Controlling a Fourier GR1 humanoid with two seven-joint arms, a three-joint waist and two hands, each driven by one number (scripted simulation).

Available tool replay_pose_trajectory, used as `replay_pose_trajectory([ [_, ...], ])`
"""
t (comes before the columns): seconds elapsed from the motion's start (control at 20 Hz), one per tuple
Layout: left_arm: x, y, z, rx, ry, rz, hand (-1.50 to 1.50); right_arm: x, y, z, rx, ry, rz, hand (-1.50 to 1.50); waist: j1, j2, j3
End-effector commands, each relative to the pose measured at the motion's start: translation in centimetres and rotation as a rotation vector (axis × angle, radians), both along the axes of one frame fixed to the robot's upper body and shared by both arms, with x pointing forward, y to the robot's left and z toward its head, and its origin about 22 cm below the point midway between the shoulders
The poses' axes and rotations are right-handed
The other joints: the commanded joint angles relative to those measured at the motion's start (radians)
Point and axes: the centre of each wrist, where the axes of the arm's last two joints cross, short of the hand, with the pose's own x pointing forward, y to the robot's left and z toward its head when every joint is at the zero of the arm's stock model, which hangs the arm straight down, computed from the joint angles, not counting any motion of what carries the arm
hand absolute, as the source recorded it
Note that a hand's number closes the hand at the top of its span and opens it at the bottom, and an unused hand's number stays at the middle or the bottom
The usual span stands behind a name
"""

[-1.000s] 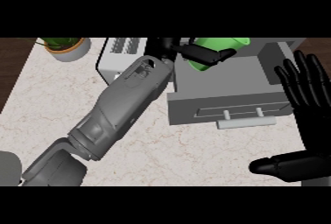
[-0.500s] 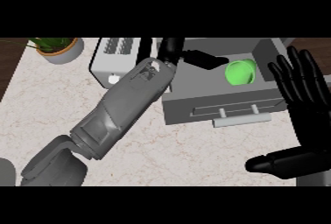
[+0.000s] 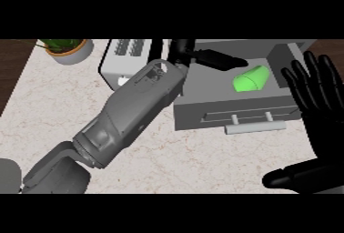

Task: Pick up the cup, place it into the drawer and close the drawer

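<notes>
Head view of the counter (image 3: pixel 60 118). The green cup (image 3: pixel 251 78) lies on its side inside the open drawer (image 3: pixel 232 116), toward the right of the compartment, apart from both hands. The left hand (image 3: pixel 205 57) reaches over the drawer's rear left part, its fingers extended and apart, holding nothing; its grey forearm crosses the counter diagonally from the lower left. The right hand (image 3: pixel 321 98) rests open at the view's right edge, fingers up and spread, just beside the drawer's right side. A toaster (image 3: pixel 124 57) stands just left of the drawer, partly hidden by the forearm, and a potted plant (image 3: pixel 67 49) sits at the far left corner.

Judged from this layout, placement is done and closing remains. Several risks follow. The left hand and wrist lie over the drawer's interior; if the drawer front is pushed before the arm is clear, the hand may catch between the drawer and its housing. Withdrawing the arm sideways may brush the toaster, which sits close against the forearm. The cup lies tipped rather than upright, so a quick push on the drawer may set it rolling within the compartment; whether it rises above the drawer's rim and could jam at the opening cannot be told. The handle (image 3: pixel 254 129) is a thin bar, and an off-centre push on it may skew the drawer.
</notes>
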Motion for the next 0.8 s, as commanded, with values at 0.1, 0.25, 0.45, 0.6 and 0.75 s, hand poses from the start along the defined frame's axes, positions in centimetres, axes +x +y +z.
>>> replay_pose_trajectory([
  [0.1,-0.8,-1.0,2.0,-0.149,-0.022,-0.065,-1.50,-0.5,-1.9,1.2,0.005,0.020,0.010,-1.50,0.043,-0.014,-0.001],
  [0.25,0.8,2.9,0.4,-0.183,0.017,-0.042,-1.50,-2.5,-1.4,0.9,-0.026,-0.006,0.028,1.50,0.068,-0.017,-0.001],
  [0.45,-0.1,2.8,1.8,-0.244,0.008,-0.021,-1.50,-1.9,-2.6,0.2,-0.182,-0.003,0.077,1.50,0.095,-0.025,-0.001],
  [0.6,0.0,6.3,0.3,-0.249,0.013,0.029,-1.50,-2.0,-2.8,1.0,-0.295,-0.006,0.054,1.50,0.105,-0.026,-0.001],
  [0.75,-1.4,9.4,-1.9,-0.284,0.054,0.050,-1.50,-2.9,-3.4,0.7,-0.343,-0.003,0.047,1.50,0.122,-0.031,-0.001],
])
